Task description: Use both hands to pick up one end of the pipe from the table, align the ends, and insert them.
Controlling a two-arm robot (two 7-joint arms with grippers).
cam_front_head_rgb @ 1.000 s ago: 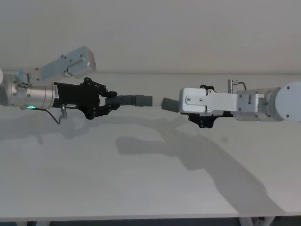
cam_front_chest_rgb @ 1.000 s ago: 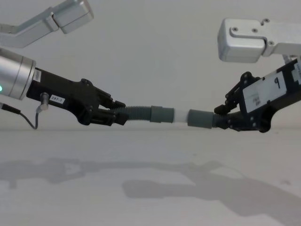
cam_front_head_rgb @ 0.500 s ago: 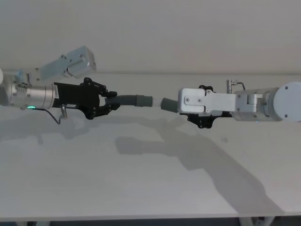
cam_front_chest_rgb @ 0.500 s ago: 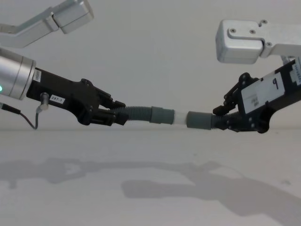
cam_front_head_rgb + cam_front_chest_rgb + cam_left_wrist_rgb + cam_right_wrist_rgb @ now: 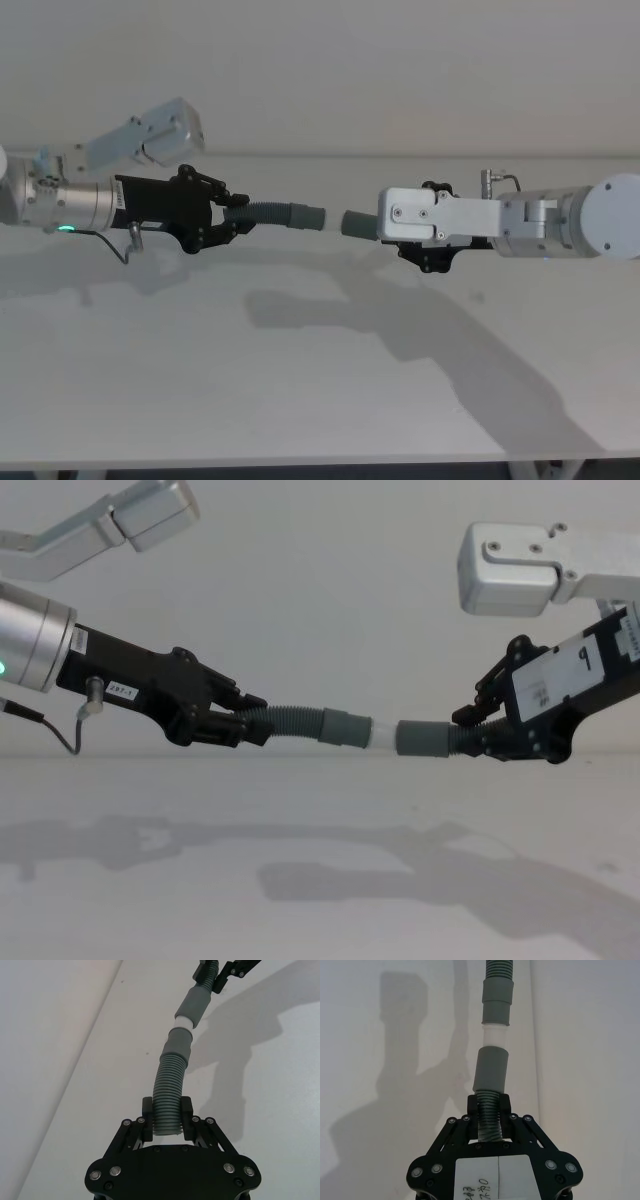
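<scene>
Grey ribbed hoses held above the bench [image 5: 320, 880], left hand [image 5: 245, 725] clamped on one hose [image 5: 295, 722], right hand [image 5: 470, 735] on the other [image 5: 488, 1120]; white tip [image 5: 383, 734] at plain cuff [image 5: 420, 739] mouth, slight tilt could jam or buckle it.

plain pale wall [image 5: 330, 70], soft shadows
</scene>
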